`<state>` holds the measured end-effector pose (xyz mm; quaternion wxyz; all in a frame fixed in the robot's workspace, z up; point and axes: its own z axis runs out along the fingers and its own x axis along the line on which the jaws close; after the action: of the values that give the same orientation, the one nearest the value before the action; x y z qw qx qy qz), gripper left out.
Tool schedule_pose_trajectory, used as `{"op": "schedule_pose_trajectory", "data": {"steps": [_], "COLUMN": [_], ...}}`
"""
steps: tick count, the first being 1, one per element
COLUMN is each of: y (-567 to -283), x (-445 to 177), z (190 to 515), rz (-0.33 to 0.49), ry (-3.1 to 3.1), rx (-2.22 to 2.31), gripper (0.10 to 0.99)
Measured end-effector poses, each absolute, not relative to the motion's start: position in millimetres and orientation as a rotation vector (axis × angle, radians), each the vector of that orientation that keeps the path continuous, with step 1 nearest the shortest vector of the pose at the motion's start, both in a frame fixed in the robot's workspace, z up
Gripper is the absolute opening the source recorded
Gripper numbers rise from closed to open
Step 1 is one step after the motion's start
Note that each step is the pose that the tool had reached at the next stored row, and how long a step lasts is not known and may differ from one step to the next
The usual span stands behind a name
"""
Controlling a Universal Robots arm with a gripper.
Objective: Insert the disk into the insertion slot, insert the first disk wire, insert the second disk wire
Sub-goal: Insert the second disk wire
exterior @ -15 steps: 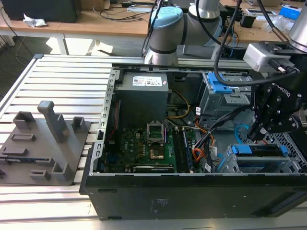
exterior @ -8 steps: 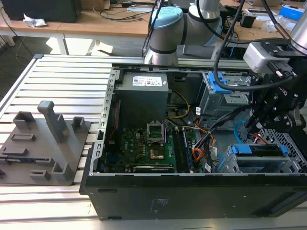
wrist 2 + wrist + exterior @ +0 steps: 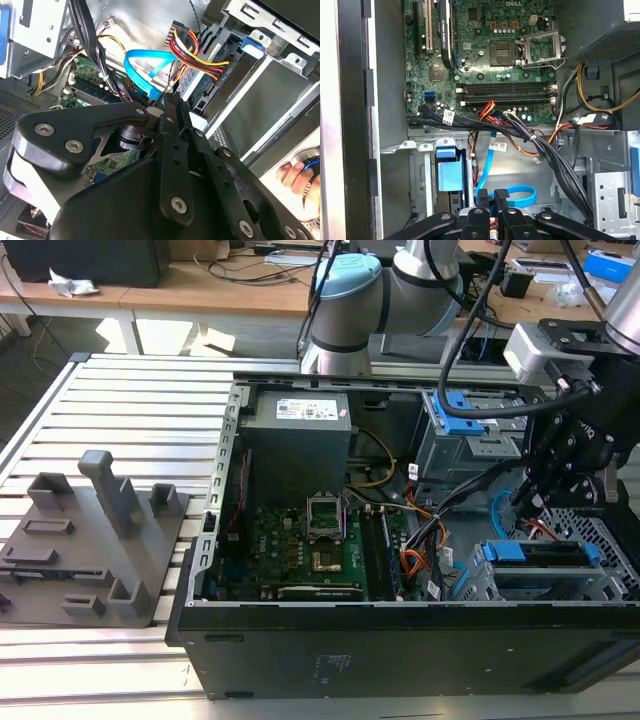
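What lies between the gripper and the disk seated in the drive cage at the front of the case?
In the exterior view, the gripper hangs just above the disk; a light blue flat cable loops beside the gap, with red wires below the fingertips.

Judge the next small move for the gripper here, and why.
Probably ease the gripper toward the connector edge of the disk: the disk already sits in the insertion slot, and the jaws look shut on the blue data cable, its plug short of the drive.

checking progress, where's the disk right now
In the exterior view the disk, in its blue carrier, sits in the insertion slot at the open case's lower right corner, just below the gripper.
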<state>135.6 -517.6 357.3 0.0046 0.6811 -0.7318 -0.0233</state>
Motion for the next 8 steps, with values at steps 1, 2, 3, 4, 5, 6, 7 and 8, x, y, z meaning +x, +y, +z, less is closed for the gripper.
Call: {"op": "schedule_pose_trajectory", "data": {"steps": [1, 2, 3, 4, 5, 6, 7, 8], "y": [-518, -519, -520, -523, -525, -527, -530, -532], "x": [136, 136, 137, 137, 137, 138, 138, 138], "z": [357, 357, 357, 357, 357, 357, 356, 356], "rz": [-0.073, -0.073, -0.073, -0.073, -0.073, -0.073, -0.073, -0.073], "ry": [-2.293, -2.293, -2.292, -2.293, -2.292, -2.292, -2.292, -2.292], "rx": [2.133, 2.133, 2.133, 2.133, 2.133, 2.133, 2.133, 2.133], "gripper": [0.165, 0.165, 0.165, 0.165, 0.165, 0.165, 0.165, 0.165]}}
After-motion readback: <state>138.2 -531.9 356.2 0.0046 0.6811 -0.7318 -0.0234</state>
